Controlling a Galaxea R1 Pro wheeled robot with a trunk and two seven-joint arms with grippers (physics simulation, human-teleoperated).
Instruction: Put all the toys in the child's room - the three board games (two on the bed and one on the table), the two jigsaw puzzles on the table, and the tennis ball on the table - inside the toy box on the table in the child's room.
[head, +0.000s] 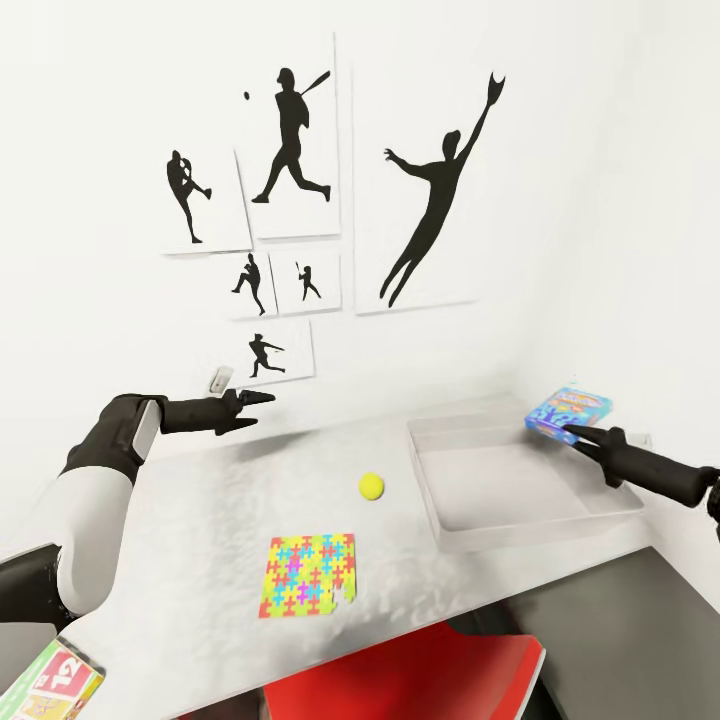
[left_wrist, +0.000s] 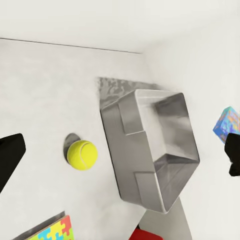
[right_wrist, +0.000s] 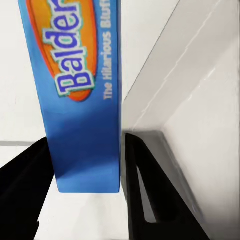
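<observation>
My right gripper (head: 572, 432) is shut on a blue board game (head: 570, 409) box, holding it above the far right corner of the pale grey toy box (head: 430, 492). In the right wrist view the blue board game (right_wrist: 85, 100) sits between both fingers (right_wrist: 142, 195), beside the toy box (right_wrist: 200, 100) wall. A tennis ball (head: 371, 486) lies on the table (head: 200, 520) left of the toy box, and a jigsaw puzzle (head: 307, 573) lies nearer the front edge. My left gripper (head: 255, 400) hovers open above the table's far left, holding nothing. The left wrist view shows the tennis ball (left_wrist: 82, 154) and the toy box (left_wrist: 120, 150), which has nothing inside it.
A white-green Skip-Bo box (head: 50, 685) shows at the bottom left corner, under my left arm; what it rests on is hidden. A red chair (head: 420, 675) stands at the table's front. A dark cabinet top (head: 640, 620) lies lower right. Baseball silhouette pictures (head: 290, 140) hang behind.
</observation>
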